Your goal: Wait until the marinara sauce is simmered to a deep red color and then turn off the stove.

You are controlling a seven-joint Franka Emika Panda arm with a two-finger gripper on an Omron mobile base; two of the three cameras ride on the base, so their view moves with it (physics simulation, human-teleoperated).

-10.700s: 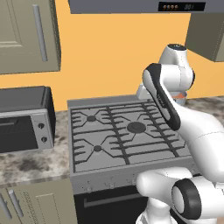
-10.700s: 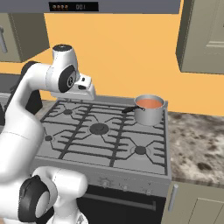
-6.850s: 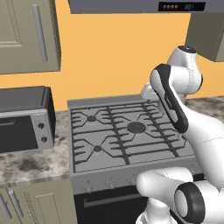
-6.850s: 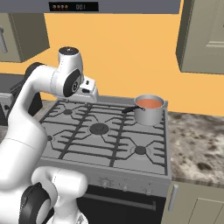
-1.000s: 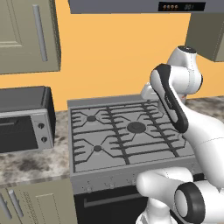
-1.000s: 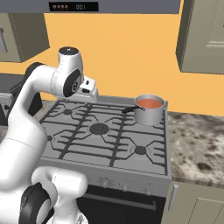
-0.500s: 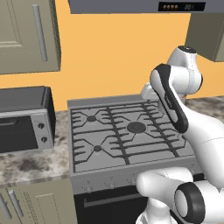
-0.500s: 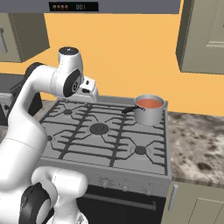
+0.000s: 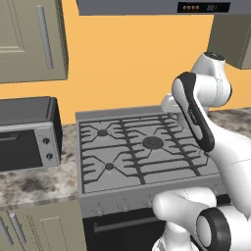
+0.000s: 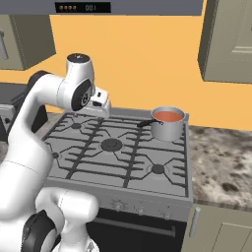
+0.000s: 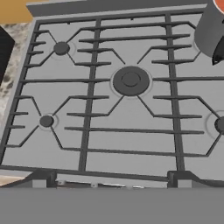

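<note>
Compared with one second earlier, only the arm is shifting slightly: the saucepan (image 10: pixel 168 124) and the stove (image 10: pixel 118 150) are occupying the same positions in both base views. Compared with the earliest frames, the arm's upper joint is sitting slightly lower and further to the right.

The gripper (image 11: pixel 111 177) is standing fully spread. Its two dark finger tips (image 11: pixel 40 178) are showing well apart at the bottom of the hand view, holding nothing and touching nothing.

The arm is rising from the base, bending at the elbow above the stove's back edge, and the hand is hanging over the front of the cooktop, looking down along the grates toward the central burner (image 11: pixel 131 80).

The marinara sauce (image 10: pixel 168 116) is lying orange-red inside the saucepan on the stove's back right burner, well apart from the gripper.
</note>
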